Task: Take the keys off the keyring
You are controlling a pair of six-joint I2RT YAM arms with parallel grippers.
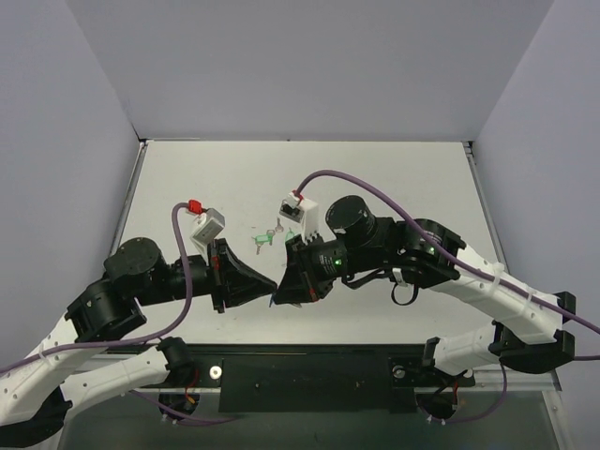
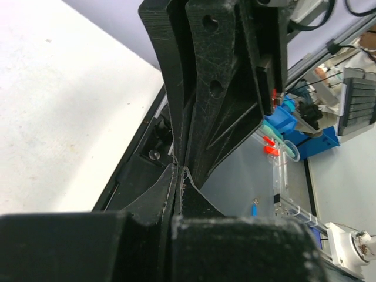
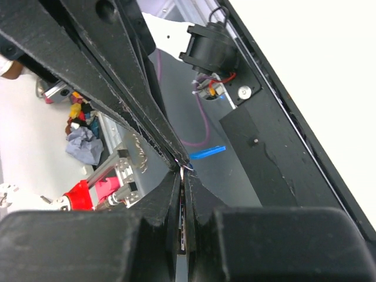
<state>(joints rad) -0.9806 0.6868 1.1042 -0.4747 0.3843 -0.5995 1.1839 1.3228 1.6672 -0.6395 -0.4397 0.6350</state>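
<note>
Left gripper (image 2: 176, 176) clenched | right gripper (image 3: 182, 176) clenched | my tips meet nose to nose over the table's (image 1: 394, 178) near part | keyring (image 3: 185, 169): a blue tag and a thin silver sliver at the meeting point, cannot tell which pair pinches it | green-tagged keys (image 1: 266, 240) lie apart, farther back.

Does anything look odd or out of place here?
Only one thing: the left gripper and right gripper meet tip to tip above the table, both shut, with a blue tag and a thin metal sliver glinting between them, too small to identify. Green-tagged keys lie loose behind them.
</note>
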